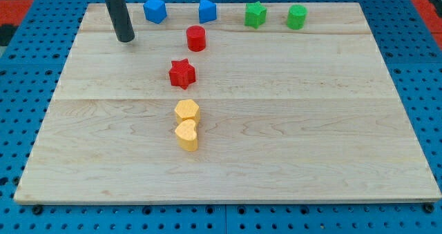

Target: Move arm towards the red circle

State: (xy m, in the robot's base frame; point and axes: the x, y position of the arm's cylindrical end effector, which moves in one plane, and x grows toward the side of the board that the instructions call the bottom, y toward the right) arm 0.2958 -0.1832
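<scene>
The red circle (196, 38) is a short red cylinder near the view's top, left of centre. My tip (126, 39) rests on the board to its left, about a hundred pixels away at the same height in the view. A red star (182, 74) lies just below the red circle. No block touches my tip.
A blue cube (155, 10) and a blue triangle (207, 10) sit along the top edge, with a green star (255, 14) and a green circle (297, 16) to their right. A yellow hexagon (187, 111) and a yellow heart (186, 134) lie mid-board on the wooden board (331, 123).
</scene>
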